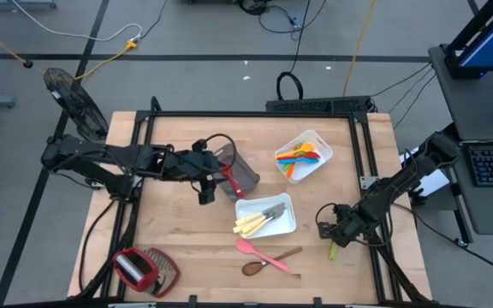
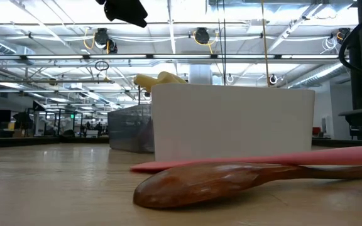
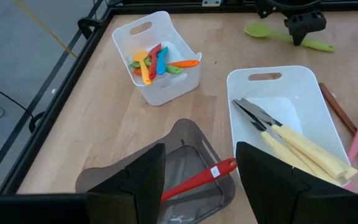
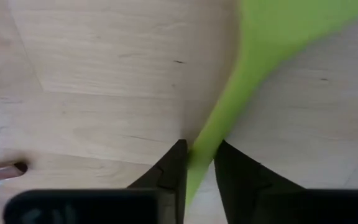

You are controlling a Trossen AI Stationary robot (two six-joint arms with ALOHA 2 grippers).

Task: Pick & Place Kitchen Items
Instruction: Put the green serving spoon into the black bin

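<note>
A: Right gripper (image 4: pixel 201 149) first. Open or closed?

B: Closed down onto the handle of the green spoon (image 4: pixel 272 43), one dark finger pressed to each side. Gripped partway along the handle, with the bowl pointing away from the wrist.

A: And where on the table (image 1: pixel 187 231)?

B: Low by the front right corner, well apart from both trays. Not lifted, resting on the wood.

A: Nearest neighbours?

B: Toward the middle of the front edge, the pink spatula (image 1: pixel 259 254) and the brown wooden spoon (image 2: pixel 212 185), lying crossed and touching. Just behind those, the white tray (image 3: pixel 291 71) with the pale-handled knives (image 3: pixel 303 149) inside, handles poking over its left rim.

A: Farther back?

B: A second white tray (image 3: pixel 166 87), set at an angle near the rear right, holding the small coloured utensils (image 3: pixel 157 62) in orange, blue, yellow, green and red.

A: Left gripper (image 3: pixel 201 148)?

B: Half open, holding nothing. Hung over the grey bin (image 1: pixel 245 175) at mid-table, just beside the knife tray. Inside the bin, one red utensil (image 3: pixel 197 180), leaning on a slant.

A: Anything else?

B: At the front left corner, the red-and-wire-mesh gadget (image 1: pixel 144 269), well away from both arms.
</note>
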